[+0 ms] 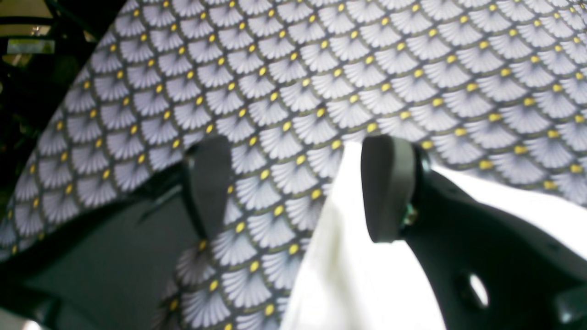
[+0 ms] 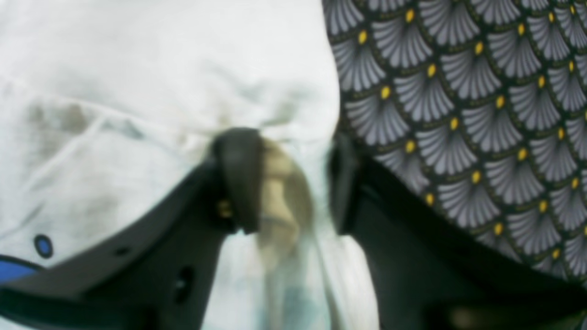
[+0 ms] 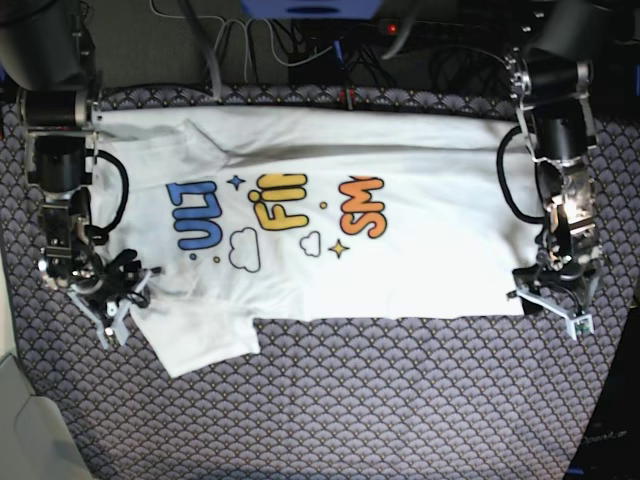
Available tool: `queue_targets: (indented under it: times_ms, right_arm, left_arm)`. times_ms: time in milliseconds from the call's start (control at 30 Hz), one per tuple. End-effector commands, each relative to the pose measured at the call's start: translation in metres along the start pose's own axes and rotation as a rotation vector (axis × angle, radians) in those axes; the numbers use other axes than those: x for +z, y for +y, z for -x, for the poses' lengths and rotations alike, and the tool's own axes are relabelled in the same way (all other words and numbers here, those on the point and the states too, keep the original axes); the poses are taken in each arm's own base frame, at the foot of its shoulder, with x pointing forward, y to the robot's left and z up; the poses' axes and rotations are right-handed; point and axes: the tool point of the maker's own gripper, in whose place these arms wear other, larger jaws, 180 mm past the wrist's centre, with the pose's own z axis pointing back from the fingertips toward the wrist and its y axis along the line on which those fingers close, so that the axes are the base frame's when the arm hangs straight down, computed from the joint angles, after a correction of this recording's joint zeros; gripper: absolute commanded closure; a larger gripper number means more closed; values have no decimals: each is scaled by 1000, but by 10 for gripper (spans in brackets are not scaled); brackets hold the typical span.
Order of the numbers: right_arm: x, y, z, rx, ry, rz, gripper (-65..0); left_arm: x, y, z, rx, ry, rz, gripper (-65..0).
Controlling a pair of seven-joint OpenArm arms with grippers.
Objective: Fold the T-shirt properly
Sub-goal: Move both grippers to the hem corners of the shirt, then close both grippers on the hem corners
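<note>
T-shirt [image 3: 330, 230] flat, print up, on patterned surface [image 3: 350, 400]. Right tool [image 2: 289, 183] closing on sleeve fabric. Left tool [image 1: 298, 188] spread, straddling hem corner. Cables [image 3: 300, 45] behind.

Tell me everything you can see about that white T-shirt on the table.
The T-shirt is white, looks like soft cotton, and lies spread print-up on a patterned tablecloth, its far edge already folded over. Blue, yellow and orange letters, clouds and stars show, cut off by that fold. One short sleeve sticks out toward the near side. The right gripper has a bunched bit of sleeve cloth between its fingers; the left gripper stands open at the hem corner.
</note>
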Motion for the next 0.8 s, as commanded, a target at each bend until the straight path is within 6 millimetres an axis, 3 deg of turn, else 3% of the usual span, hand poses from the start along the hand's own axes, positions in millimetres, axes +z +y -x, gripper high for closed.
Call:
queue_targets:
  times_ms: [0,67,100,500,667,767]
  right_arm:
    - [5,-11,-15,13,-24,21,-120]
    - [5,-11,-15,13,-24,21,-20]
    - [5,-11,-15,13,-24,21,0]
    - [5,-12,-13,13,-18,26,0]
    - [5,-12,-13,13,-17,26,0]
    - [5,-11,-13,12,-17,24,0]
  left_arm:
    - [-1,3,-33,9,-84,-5,-433]
    - [-6,3,-25,18,-82,-5,-433]
    - [-8,2,-26,20,-94,-4,-433]
    - [-23,-29,-22,62,-92,41,-433]
    - [-28,-54,-6,-44,-87,85,-433]
    - [-30,-56,5,-47,-77,87,-433]
